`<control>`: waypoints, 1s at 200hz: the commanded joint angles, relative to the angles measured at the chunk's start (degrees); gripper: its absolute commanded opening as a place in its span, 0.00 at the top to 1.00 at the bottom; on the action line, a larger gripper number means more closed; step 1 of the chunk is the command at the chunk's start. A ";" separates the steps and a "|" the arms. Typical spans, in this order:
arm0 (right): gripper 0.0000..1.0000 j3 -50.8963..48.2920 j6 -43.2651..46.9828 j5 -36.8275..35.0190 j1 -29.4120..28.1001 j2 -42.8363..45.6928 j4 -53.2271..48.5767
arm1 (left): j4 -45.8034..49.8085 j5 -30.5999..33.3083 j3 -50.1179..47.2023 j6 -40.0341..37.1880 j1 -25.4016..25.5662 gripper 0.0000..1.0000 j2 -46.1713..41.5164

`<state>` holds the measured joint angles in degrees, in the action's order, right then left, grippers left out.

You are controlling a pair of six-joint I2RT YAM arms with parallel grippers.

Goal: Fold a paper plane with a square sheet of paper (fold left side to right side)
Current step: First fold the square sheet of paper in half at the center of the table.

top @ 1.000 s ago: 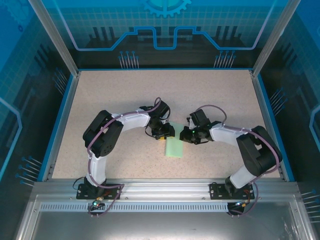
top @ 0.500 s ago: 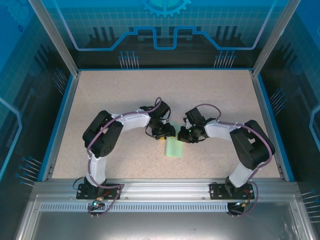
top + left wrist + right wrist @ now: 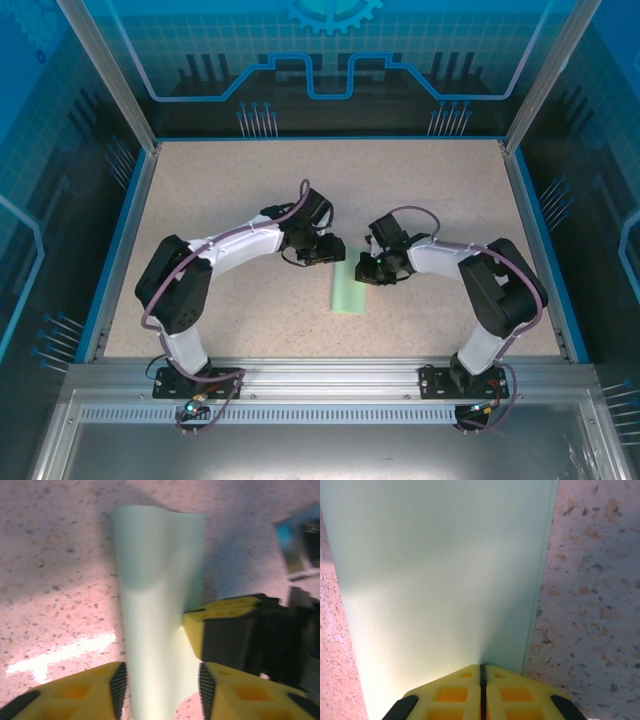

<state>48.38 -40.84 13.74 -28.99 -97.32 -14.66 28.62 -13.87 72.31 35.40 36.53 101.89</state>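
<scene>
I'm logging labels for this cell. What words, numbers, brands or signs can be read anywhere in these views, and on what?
No text can be read.
The sheet of paper is plain and unmarked.
The back panel has a gear drawing and circuit lines, but no letters.
A blue-and-white patch in the left wrist view is too blurred to read.

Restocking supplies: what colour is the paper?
The paper is plain pale mint green; right wrist view shows it best.
</scene>
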 commanded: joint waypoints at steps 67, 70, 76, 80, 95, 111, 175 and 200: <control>0.91 -0.16 1.20 -3.32 -1.42 -3.13 -6.11 | -8.08 -12.88 -2.20 0.49 -0.08 0.76 8.56; 0.91 -0.13 1.20 -3.36 -1.42 -3.08 -6.21 | -7.81 -12.50 -2.10 0.21 -0.10 0.76 8.85; 0.91 -0.13 1.29 -3.42 -1.42 -3.14 -6.34 | -7.08 -11.65 -1.97 -0.38 -0.07 0.76 9.44; 0.91 -0.13 1.29 -3.45 -1.46 -3.10 -6.39 | -6.50 -10.87 -1.80 -0.85 -0.10 0.77 9.89; 0.91 0.04 1.44 -3.39 -1.50 -3.22 -6.66 | -4.86 -9.06 -1.56 -2.01 -0.42 0.77 11.47; 0.91 0.13 1.64 -3.54 -1.44 -3.27 -7.11 | -4.65 -8.55 -2.12 -2.41 -0.98 0.78 12.57; 0.91 -0.13 2.52 -3.89 -1.46 -3.76 -8.41 | -5.00 -7.31 -7.82 -3.64 -4.23 0.79 9.62; 0.91 -0.34 2.52 -3.81 -1.49 -3.93 -8.37 | -4.69 -7.31 -9.70 -4.35 -6.14 0.79 6.21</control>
<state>49.63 -39.33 12.93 -29.39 -97.95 -16.58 19.27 -24.08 65.63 32.86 33.32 111.20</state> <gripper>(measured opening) 0.093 0.208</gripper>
